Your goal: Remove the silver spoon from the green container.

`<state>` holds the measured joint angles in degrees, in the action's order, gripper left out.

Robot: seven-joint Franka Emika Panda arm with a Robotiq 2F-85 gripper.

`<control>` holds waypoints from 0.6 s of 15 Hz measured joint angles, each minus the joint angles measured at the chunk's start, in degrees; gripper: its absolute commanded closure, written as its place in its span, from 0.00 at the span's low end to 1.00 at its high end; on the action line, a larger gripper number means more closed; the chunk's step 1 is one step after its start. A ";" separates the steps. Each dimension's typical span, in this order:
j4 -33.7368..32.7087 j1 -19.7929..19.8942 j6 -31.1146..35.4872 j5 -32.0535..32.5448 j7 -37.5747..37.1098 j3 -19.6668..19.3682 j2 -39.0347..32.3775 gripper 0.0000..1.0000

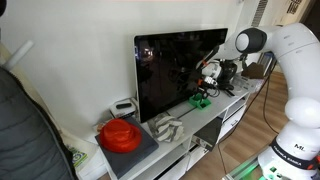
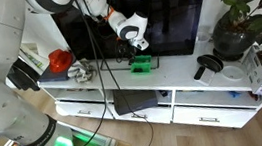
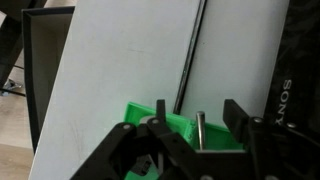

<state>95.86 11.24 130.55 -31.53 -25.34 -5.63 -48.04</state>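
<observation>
The small bright green container sits on the white TV shelf in front of the screen; it shows in both exterior views. A silver spoon handle stands up out of it in the wrist view. My gripper hangs right above the container, with its black fingers open on either side of the handle and not touching it. The gripper also shows in both exterior views. The spoon's bowl is hidden inside the container.
A black TV stands just behind the container. A round red object and a crumpled cloth lie along the shelf. A potted plant and a black pan stand at the other end. A black bar runs across the shelf.
</observation>
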 measured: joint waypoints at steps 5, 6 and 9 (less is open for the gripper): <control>-2.20 0.01 1.24 0.00 -1.05 0.34 -2.20 0.71; -2.54 0.01 1.26 0.00 -1.17 0.44 -2.50 0.74; -3.19 0.04 1.25 0.00 -1.54 0.62 -2.81 0.74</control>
<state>92.67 11.28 131.81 -31.54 -26.88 -5.01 -50.85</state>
